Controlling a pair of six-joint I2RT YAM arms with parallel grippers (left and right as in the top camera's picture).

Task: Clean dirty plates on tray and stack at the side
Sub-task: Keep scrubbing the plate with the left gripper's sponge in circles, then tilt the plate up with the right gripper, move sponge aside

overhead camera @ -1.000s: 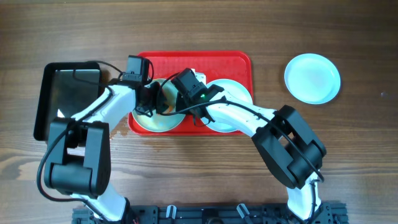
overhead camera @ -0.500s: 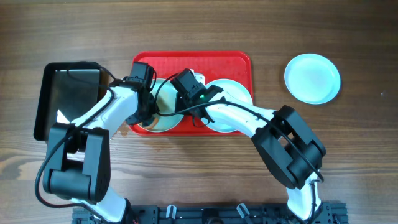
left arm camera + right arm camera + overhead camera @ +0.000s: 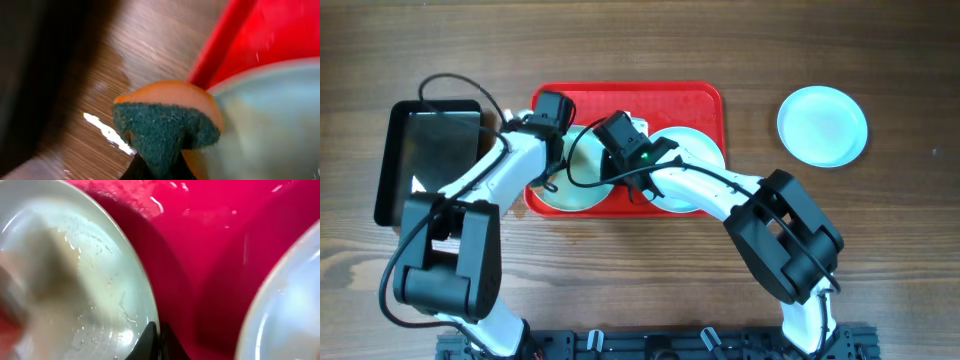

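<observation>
**A:** Which plate is being cleaned?

**B:** The round pale mint-white plate (image 3: 575, 195), in the left half of the large red rectangular plastic tray (image 3: 670, 100), upper centre of the overhead view.

**A:** And the grippers?

**B:** The left gripper (image 3: 155, 169) is clamped on an orange sponge with a green scouring face (image 3: 165, 130) at the plate's left rim. The right gripper (image 3: 156, 339) is closed tight, apparently pinching the opposite rim.

**A:** How should it scrub?

**B:** Lay the orange face flat and sweep inward. The right grip should brace the plate against skidding.

**A:** Arm pose?

**B:** Both forearms reach over the tray, wrists tipped down, converging on that plate.
</observation>
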